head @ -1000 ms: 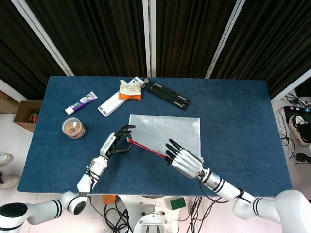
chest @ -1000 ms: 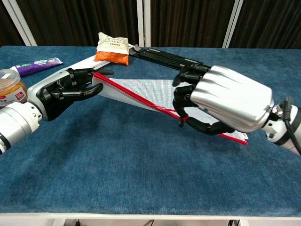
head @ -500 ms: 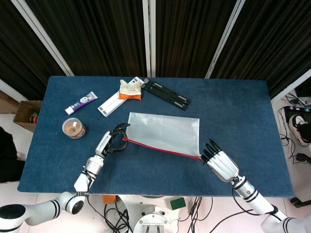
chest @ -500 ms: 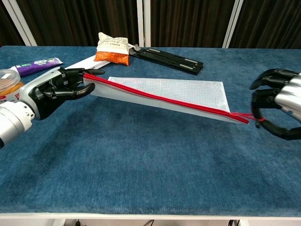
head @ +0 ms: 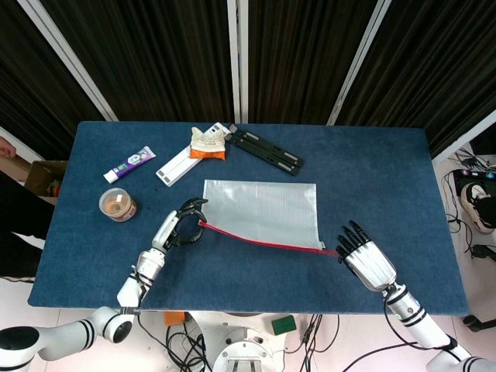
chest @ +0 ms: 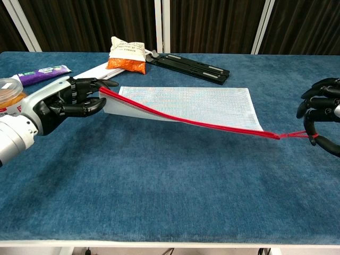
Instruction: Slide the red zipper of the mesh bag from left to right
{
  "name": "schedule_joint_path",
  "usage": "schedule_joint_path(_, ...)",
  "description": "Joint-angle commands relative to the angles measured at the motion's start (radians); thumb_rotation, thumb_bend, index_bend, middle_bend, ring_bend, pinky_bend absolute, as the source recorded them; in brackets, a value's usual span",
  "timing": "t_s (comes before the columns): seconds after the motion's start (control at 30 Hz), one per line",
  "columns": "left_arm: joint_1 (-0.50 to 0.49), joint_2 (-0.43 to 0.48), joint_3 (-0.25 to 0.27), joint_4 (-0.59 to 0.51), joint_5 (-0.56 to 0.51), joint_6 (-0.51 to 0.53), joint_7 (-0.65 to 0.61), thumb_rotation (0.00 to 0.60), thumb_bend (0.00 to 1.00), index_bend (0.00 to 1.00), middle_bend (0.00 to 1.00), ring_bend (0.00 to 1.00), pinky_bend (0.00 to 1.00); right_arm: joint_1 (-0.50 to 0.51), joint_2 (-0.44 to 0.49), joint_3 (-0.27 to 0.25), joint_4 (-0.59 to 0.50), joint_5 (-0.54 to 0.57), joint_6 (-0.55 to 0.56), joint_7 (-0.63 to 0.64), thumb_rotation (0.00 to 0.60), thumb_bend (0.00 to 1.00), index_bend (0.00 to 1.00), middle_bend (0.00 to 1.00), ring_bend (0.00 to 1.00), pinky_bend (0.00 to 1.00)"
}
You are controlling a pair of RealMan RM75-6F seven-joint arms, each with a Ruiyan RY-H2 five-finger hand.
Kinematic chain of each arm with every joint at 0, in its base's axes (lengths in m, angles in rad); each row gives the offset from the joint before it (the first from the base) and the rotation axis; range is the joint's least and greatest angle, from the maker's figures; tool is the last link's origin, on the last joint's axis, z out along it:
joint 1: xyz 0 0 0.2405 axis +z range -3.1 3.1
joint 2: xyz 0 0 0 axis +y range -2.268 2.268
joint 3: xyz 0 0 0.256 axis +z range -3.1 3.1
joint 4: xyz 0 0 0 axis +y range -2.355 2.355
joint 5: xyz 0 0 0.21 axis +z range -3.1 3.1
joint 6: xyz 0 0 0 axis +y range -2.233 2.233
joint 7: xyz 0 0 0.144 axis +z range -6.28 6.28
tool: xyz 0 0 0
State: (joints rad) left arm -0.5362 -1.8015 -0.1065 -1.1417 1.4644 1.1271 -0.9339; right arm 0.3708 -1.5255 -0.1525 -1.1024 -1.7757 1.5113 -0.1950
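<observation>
Left hand (chest: 66, 101) sits low over the near-left part of the worktop (head: 387, 178), fingers curled in and pinching the left end of the mesh bag (head: 263, 213), lifting that corner off the cloth. Over on the right, the right hand (head: 366, 260) hovers just past the bag's near-right corner, fingers curled, and a thin red pull cord runs taut from the red zipper (chest: 183, 120) into its fingers, so it is holding the pull. The zipper line stretches as a straight red stripe along the bag's near edge, from the left hand's pinch to the far right end, where the slider appears to sit, though it is too small to make out clearly. The bag itself lies mid-worktop, its far edge flat on the blue cloth, its near edge raised at the left. Open blue cloth spreads to the right of the right hand up to the worktop's right edge, and there is bare cloth along the near edge too. Beyond the bag, at the far side, a black rail (head: 267, 151) lies at an angle, with an orange snack packet (head: 208, 143) and a long white box (head: 184, 161) just left of it. Further left sit a purple tube (head: 129, 164) and a round jar (head: 118, 205), well apart from the zipper line.
</observation>
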Motion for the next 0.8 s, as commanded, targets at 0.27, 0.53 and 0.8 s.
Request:
schedule_joint_path(0.27, 0.069, 0.232, 0.051, -0.290, -0.039, 0.079, 0.845, 0.600, 0.20, 0.17, 0.09, 0.05, 0.14, -0.030, 0.168, 0.082, -0.235, 0.148, -0.061, 0.085, 0.600, 0.10, 0.00, 0.12, 0.00, 0.07)
schedule_joint_path(0.53, 0.196, 0.486, 0.070, -0.498, -0.057, 0.263, 1.084, 0.600, 0.19, 0.17, 0.10, 0.05, 0.14, -0.079, 0.329, 0.134, -0.361, 0.259, -0.060, 0.190, 0.600, 0.23, 0.00, 0.19, 0.02, 0.19)
schedule_joint_path(0.8, 0.362, 0.628, 0.126, -0.530, -0.003, 0.473, 1.103, 0.600, 0.19, 0.19, 0.10, 0.05, 0.14, -0.162, 0.417, 0.131, -0.406, 0.265, 0.005, 0.276, 0.600, 0.24, 0.00, 0.13, 0.00, 0.07)
